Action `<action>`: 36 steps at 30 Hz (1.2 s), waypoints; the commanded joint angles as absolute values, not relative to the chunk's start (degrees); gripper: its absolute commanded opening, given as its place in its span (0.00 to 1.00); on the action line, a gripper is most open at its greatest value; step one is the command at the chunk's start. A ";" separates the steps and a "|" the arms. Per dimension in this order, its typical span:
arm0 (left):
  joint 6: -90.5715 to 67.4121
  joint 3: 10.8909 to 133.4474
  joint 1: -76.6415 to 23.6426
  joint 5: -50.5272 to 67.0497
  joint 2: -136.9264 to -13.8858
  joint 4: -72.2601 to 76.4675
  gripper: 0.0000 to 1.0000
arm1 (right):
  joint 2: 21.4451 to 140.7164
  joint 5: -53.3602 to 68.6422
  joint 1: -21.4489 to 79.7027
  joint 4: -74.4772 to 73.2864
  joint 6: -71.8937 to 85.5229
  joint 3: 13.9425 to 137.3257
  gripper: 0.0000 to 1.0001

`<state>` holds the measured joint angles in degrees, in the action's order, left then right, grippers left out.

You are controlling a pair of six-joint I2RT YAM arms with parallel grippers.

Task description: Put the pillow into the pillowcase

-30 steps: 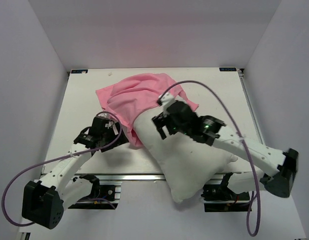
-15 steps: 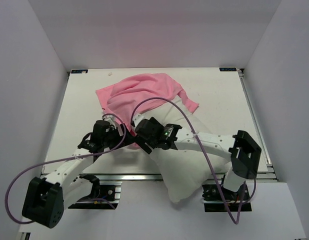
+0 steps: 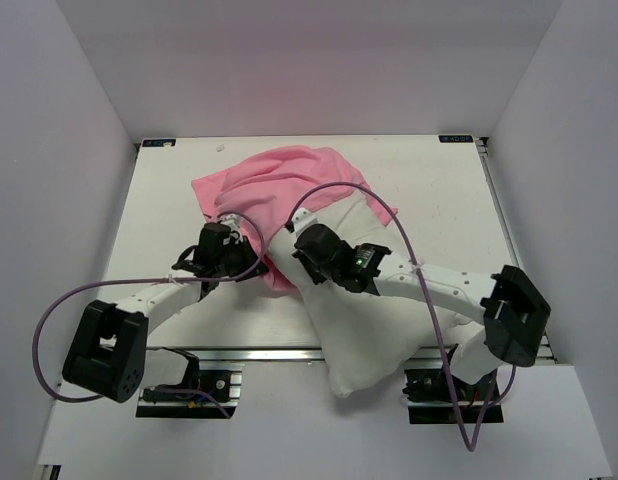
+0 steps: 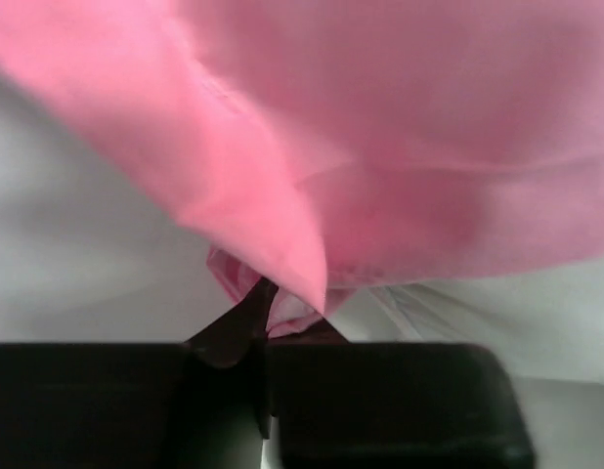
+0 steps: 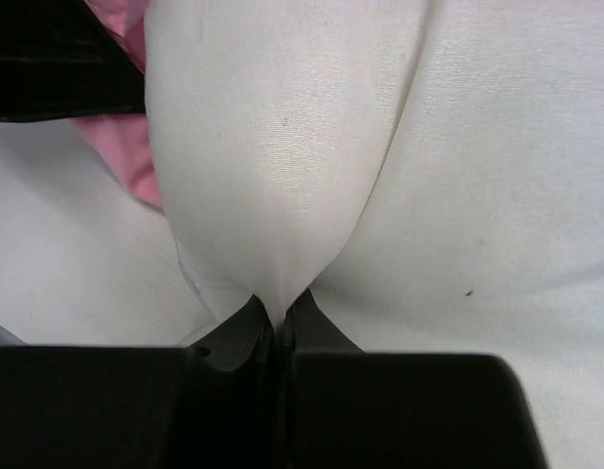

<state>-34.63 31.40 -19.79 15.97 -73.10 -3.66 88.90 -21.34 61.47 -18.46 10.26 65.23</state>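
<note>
Only the wrist views show the grips: the left gripper (image 4: 266, 327) is pinched shut on a pillowcase (image 3: 279, 180) fold, and the right gripper (image 5: 280, 315) is clamped on a pillow (image 3: 379, 320) pleat. From above, the pillow runs from the desk (image 3: 439, 200) centre past its 6 o'clock edge, with the pillowcase bunched toward 11 o'clock.

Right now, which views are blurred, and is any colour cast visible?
Left wrist: the pillowcase sits too close, soft and blurred. Right wrist: the pillow fold is fairly sharp. Top external: sharp, even light, faint pink tint on the back wall.
</note>
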 commanded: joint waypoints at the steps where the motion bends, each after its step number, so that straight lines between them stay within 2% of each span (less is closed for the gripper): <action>1: -33.13 34.62 -19.77 20.21 -73.48 1.41 0.06 | 84.65 -24.77 60.56 -8.72 9.85 63.37 0.00; 2: -33.13 35.67 -20.12 20.65 -73.22 -0.77 0.00 | 83.07 -26.18 60.56 -6.79 9.76 62.85 0.00; 4: -33.05 39.18 -21.61 18.91 -70.76 -4.73 0.00 | 81.05 -30.66 60.56 2.33 9.06 60.39 0.00; 9: -34.80 46.22 -32.94 16.70 -59.44 -15.63 0.00 | 77.34 -38.20 60.47 24.55 2.21 57.22 0.00; 13: -36.38 51.84 -37.87 22.83 -56.95 -22.65 0.00 | 78.31 -46.30 60.56 37.34 -1.65 57.13 0.00; 19: -36.47 56.78 -38.50 32.85 -59.23 -27.34 0.00 | 84.36 -54.67 60.38 44.73 -6.15 58.54 0.00; 21: -36.65 56.52 -38.50 36.38 -59.59 -27.42 0.00 | 86.04 -55.37 60.47 42.90 -3.80 58.45 0.00; 25: -36.65 54.59 -38.50 31.12 -59.94 -29.88 0.01 | 86.84 -49.85 62.31 33.33 6.73 55.47 0.00; 27: -37.18 53.79 -38.50 31.02 -60.20 -29.97 0.16 | 84.91 -46.42 64.15 30.33 9.13 50.99 0.00; 28: -37.09 53.88 -38.50 31.29 -60.29 -30.41 0.37 | 83.86 -44.84 64.60 29.10 11.58 49.50 0.00; 30: -36.83 54.49 -38.50 31.81 -59.60 -31.20 0.52 | 79.99 -38.43 64.86 22.63 15.45 45.47 0.00; 31: -36.57 55.62 -38.41 31.82 -59.24 -32.68 0.64 | 78.41 -36.06 64.86 20.76 16.86 43.96 0.00; 32: -36.13 56.50 -38.50 31.64 -58.89 -33.65 0.70 | 75.35 -32.55 64.86 19.26 17.57 42.55 0.15; 33: -35.60 57.47 -38.50 31.55 -58.71 -34.79 0.83 | 73.76 -32.00 64.86 15.51 18.54 40.36 0.37; 34: -35.33 59.66 -38.50 31.55 -58.19 -36.63 0.98 | 70.43 -31.56 64.86 13.21 19.94 39.65 0.67; 36: -34.02 63.52 -38.50 30.16 -58.62 -39.97 0.98 | 66.55 -30.77 64.86 10.03 22.15 38.07 0.85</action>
